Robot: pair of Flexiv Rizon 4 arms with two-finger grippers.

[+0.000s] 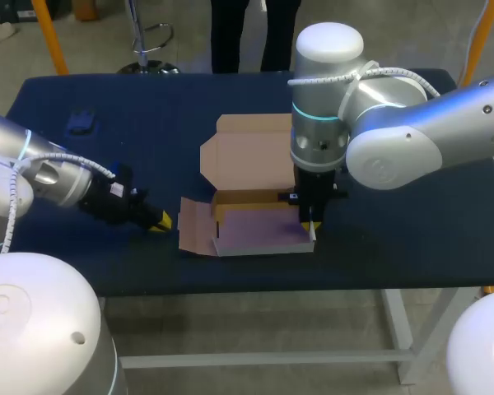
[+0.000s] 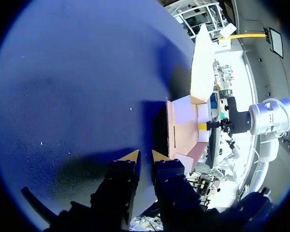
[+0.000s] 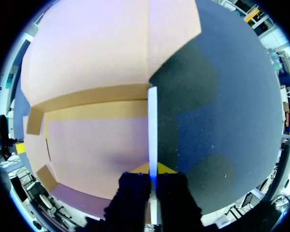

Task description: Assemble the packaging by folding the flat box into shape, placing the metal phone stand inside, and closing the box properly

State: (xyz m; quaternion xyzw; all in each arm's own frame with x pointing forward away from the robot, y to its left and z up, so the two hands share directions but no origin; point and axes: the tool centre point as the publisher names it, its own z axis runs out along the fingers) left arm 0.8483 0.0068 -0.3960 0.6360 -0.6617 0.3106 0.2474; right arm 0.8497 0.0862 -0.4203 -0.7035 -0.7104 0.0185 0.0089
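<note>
Box point(image 1: 249, 233) sits mid-table, half folded, lid flap open on the far side. Right gripper point(image 3: 152, 169) is clenched on the box's right wall, one yellow tip on each side. Left gripper point(image 2: 145, 155) rests low on the table point(image 1: 412, 222) just left of the box, fingers a narrow gap apart, holding nothing. Small blue object point(image 1: 80, 123) lies far left.
</note>
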